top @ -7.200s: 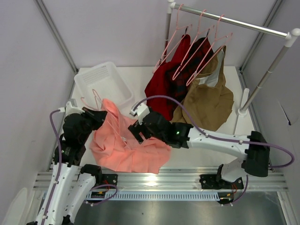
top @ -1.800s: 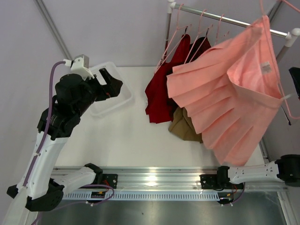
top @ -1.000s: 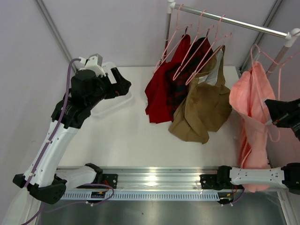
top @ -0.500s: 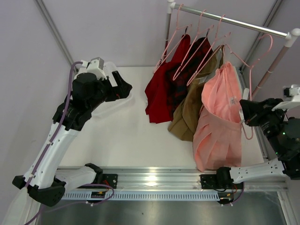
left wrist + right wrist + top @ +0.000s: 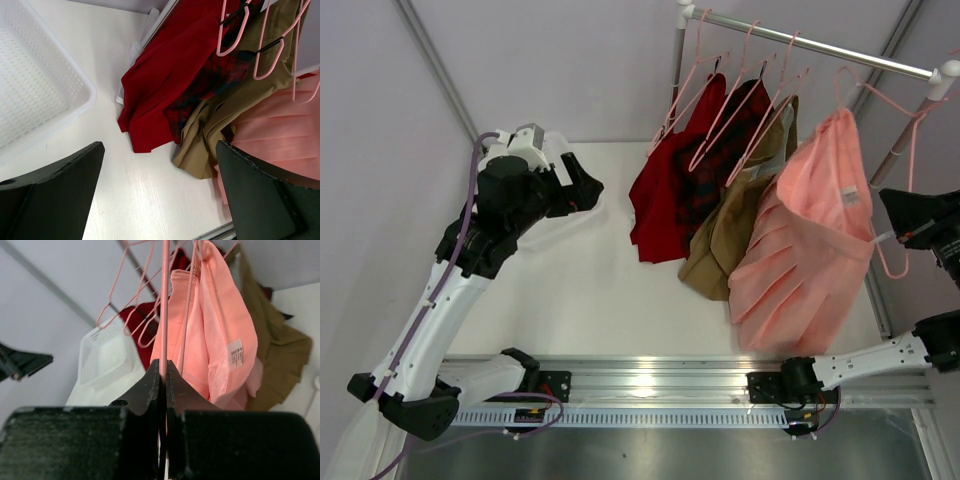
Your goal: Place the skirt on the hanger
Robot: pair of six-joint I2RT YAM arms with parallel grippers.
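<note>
The salmon-pink skirt (image 5: 810,235) hangs on the thin pale-pink hanger (image 5: 886,98), lifted off the table at the right, just beside the tan-brown garment. My right gripper (image 5: 903,222) is shut on the hanger's thin bar (image 5: 164,315), and the skirt (image 5: 215,325) drapes just beyond the fingertips. The hanger's hook sits close under the silver rail (image 5: 820,47); whether it touches is not clear. My left gripper (image 5: 578,185) is raised over the table's left side, open and holding nothing. Between its fingers I see bare table, with the skirt (image 5: 285,140) at the right edge.
A dark red garment (image 5: 670,180) and a tan-brown garment (image 5: 730,235) hang on pink hangers from the rail, their hems touching the table. A white basket (image 5: 30,85) lies at the back left, mostly hidden under the left arm in the top view.
My right arm has swung the hanger with the skirt up and to the right, spreading the skirt's pleats beside the tan garment. The left arm has risen, and its gripper has opened.
</note>
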